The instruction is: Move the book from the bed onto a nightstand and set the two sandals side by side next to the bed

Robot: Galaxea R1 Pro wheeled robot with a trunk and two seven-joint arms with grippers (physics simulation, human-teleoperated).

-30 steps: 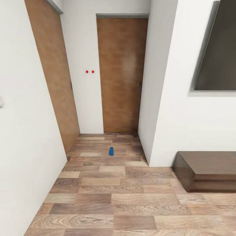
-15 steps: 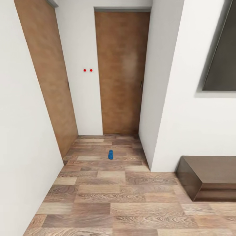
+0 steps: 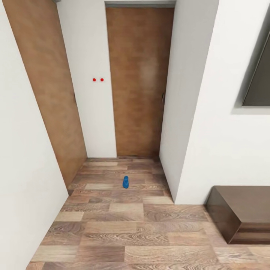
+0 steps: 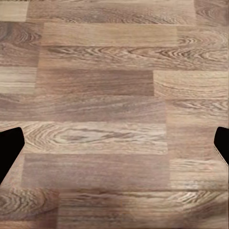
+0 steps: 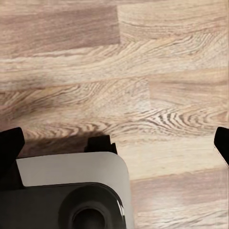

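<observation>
A blue sandal (image 3: 125,182) lies on the wood floor (image 3: 123,225) at about 12 o'clock from the robot, before a brown door (image 3: 138,82). At 2 o'clock stands a low dark cabinet (image 3: 240,213). The left gripper (image 4: 114,148) has its fingers (image 4: 9,148) wide apart over bare floor. The right gripper (image 5: 114,143) is also spread, above the robot's base (image 5: 71,191).

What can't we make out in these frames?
- Sandal, head view: far down the hallway floor, too small to tell which way it faces.
- Low dark brown cabinet, head view: cut off by the frame's right edge.
- Dark panel on the wall, head view: cut off at the right edge.
- Left hand and right hand, wrist views: fingertips at the frame edges, the rest cut off.
</observation>
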